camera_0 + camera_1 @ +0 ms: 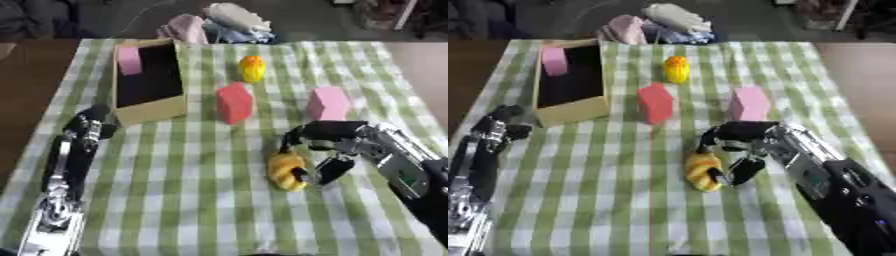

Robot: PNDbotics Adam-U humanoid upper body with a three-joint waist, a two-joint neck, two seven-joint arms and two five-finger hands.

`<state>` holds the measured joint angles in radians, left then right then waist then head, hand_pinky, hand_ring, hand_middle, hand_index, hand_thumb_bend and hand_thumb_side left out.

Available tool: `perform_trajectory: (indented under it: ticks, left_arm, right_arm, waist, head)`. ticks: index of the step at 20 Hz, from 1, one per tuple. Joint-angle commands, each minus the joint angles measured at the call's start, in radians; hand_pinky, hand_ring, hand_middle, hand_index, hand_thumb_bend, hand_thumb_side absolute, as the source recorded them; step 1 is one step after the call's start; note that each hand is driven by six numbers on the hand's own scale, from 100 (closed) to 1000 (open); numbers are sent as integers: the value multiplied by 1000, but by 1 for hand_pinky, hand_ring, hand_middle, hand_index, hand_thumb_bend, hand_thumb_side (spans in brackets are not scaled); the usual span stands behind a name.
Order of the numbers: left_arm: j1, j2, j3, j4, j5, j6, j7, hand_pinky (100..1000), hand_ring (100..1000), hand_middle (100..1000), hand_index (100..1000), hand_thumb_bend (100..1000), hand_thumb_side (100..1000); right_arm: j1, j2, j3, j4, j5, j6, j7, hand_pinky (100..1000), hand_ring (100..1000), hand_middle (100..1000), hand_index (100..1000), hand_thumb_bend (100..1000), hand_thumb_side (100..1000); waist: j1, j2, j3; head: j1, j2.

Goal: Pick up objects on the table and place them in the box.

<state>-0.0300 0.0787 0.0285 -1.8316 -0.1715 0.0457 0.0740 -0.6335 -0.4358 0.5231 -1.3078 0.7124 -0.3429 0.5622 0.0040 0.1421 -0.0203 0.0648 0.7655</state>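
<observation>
A lumpy yellow toy (pixel 284 171) lies on the green checked tablecloth (pixel 192 190), right of the middle. My right hand (pixel 337 134) reaches in from the right and is curled round it, fingers (pixel 286 144) over its top and the thumb (pixel 331 169) at its right side. The open cardboard box (pixel 150 111) stands at the far left with a pink block (pixel 129 60) inside. A red block (pixel 234 102), a pink block (pixel 328 102) and a small yellow and orange thing (pixel 252 68) stand on the cloth. My left hand (pixel 91 125) hovers by the box's near left corner.
A heap of cloth items (pixel 219 25) lies past the table's far edge. My left forearm (pixel 63 185) reaches along the table's left edge. A brown wooden table top shows to the left of the cloth.
</observation>
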Motion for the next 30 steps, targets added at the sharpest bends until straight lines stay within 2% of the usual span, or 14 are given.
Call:
perform_trajectory:
  ticks: [1,2,4,9,12,16,20,25,30]
  left_arm:
    - [-10,6,2,-16,-1,0,0,720,643,751,789,260,834]
    - [-10,6,2,-16,-1,0,0,720,643,750,789,259,834]
    - [-9,6,2,-16,-1,0,1,720,643,751,789,259,834]
    - [-9,6,3,-16,-1,0,1,721,643,751,789,258,835]
    - [-8,7,3,-17,-1,0,1,721,643,751,789,257,836]
    - [-7,8,4,-17,-2,0,1,721,644,751,789,257,835]
    - [-6,10,4,-18,-1,-1,1,721,644,751,789,257,834]
    - [-8,9,2,-19,0,-2,-1,721,644,751,789,256,833]
    - [-20,7,-8,-21,3,-3,-10,721,644,751,789,257,831]
  right_arm:
    - [-3,-25,-29,-6,19,14,-39,878,853,738,481,100,270]
    - [-2,-29,-37,-13,20,20,-54,869,826,717,426,100,265]
    - [2,-37,-49,-29,23,31,-90,858,793,690,380,100,259]
    - [7,-61,-62,-77,14,47,-143,846,754,650,333,100,250]
    - [0,-84,-64,-119,-16,55,-134,844,748,640,328,100,244]
    - [-28,-122,-71,-183,-107,83,-97,840,744,632,330,100,232]
    - [-91,-152,-90,-223,-180,127,-66,846,747,636,332,100,230]
    - [-206,-160,-129,-184,-154,163,-62,858,756,648,337,100,234]
    - [-341,-101,-190,-37,-65,171,-114,860,757,646,343,100,220]
  waist:
    - [1,-4,-3]
    - [1,-4,-3]
    - [1,-4,-5]
    - [2,-4,-8]
    - [2,-5,-10]
    - [1,-7,-12]
    - [1,-10,-13]
    - [4,-9,-3]
    - [8,2,26]
  head:
    - [2,4]
    - [2,4]
    - [2,4]
    - [3,4]
    - [3,4]
    - [3,4]
    - [2,4]
    - [-8,4]
    - [-38,4]
